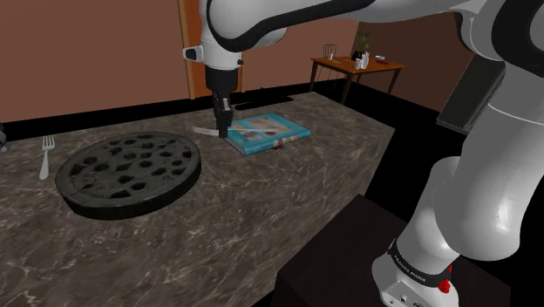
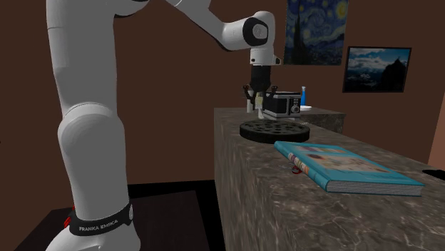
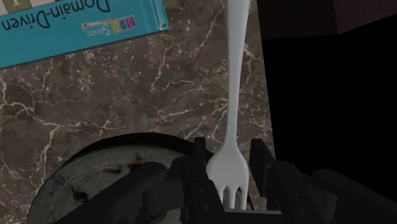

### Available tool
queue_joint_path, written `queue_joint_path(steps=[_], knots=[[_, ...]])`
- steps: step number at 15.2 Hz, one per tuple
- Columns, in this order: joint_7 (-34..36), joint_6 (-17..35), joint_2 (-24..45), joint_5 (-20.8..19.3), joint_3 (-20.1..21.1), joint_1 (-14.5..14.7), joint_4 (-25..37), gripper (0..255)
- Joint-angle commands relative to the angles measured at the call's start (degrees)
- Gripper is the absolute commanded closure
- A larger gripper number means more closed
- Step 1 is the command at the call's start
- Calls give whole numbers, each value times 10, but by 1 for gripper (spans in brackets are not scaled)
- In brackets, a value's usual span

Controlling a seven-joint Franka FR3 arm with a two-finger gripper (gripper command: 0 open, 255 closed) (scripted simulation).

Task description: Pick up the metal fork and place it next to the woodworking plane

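My gripper point(image 1: 223, 129) is shut on a pale grey fork point(image 1: 207, 132), clasping it just behind the tines. The fork point(image 3: 233, 95) lies level between the black fingers point(image 3: 196, 164), its handle reaching toward the blue book point(image 3: 76, 25). It hangs a little above the marbled counter point(image 1: 261, 209), between the black perforated disc point(image 1: 129, 172) and the book point(image 1: 266, 133). From the second exterior view the gripper point(image 2: 259, 103) holds the fork point(image 2: 260, 108) in front of a dark, boxy object with pale parts point(image 2: 284, 105), which looks like a camera.
A second fork point(image 1: 45, 157) lies on the counter left of the disc. A blue bottle point(image 2: 303, 96) stands behind the boxy object. The counter's edge drops to a dark floor on the shoulder view's right. A small wooden table point(image 1: 357, 68) stands far back.
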Motion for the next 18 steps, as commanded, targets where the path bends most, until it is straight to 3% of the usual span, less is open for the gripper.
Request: queue_joint_path(steps=[1,9,18], knots=[[-19,-1,-9,1,-9,-10,-9,255],[-127,-2,-32,3,-63,-63,-36,255],[-250,-13,-17,4,-125,-124,-16,255]])
